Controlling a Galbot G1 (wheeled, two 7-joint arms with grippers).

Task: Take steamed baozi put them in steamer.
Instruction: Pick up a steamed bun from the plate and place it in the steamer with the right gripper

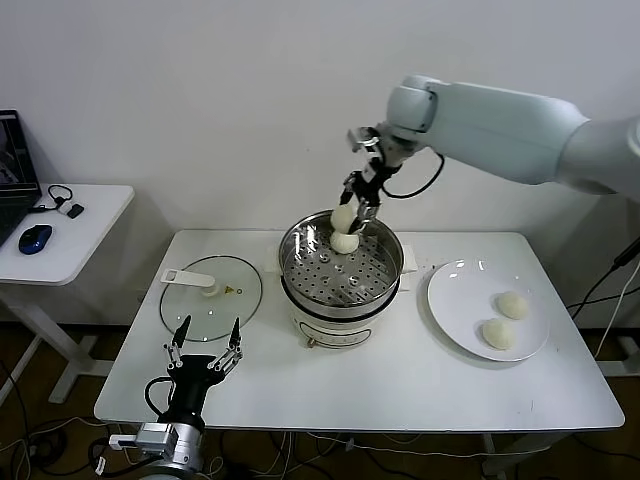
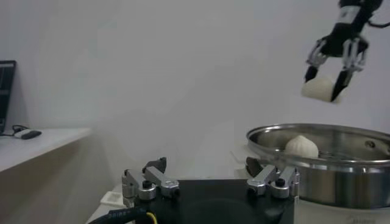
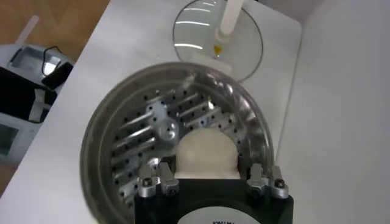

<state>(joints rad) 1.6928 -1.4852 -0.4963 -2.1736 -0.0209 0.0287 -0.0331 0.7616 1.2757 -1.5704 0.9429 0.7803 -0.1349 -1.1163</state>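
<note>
Right gripper (image 1: pixel 357 203) is held above the far rim of the steamer (image 1: pixel 341 276), its fingers clamped on one steamed baozi (image 1: pixel 344 217), which hangs clear of the basket. A second baozi (image 1: pixel 344 241) is seen lying on the perforated floor at the far side, just below the held one. Two more baozi (image 1: pixel 513 305) (image 1: pixel 497 333) are left on the white plate (image 1: pixel 452 310) to the right of the steamer. The glass lid (image 1: pixel 211 297) is laid flat to the left. Left gripper (image 1: pixel 207 349) is parked at the table's near left edge, fingers spread apart and empty.
</note>
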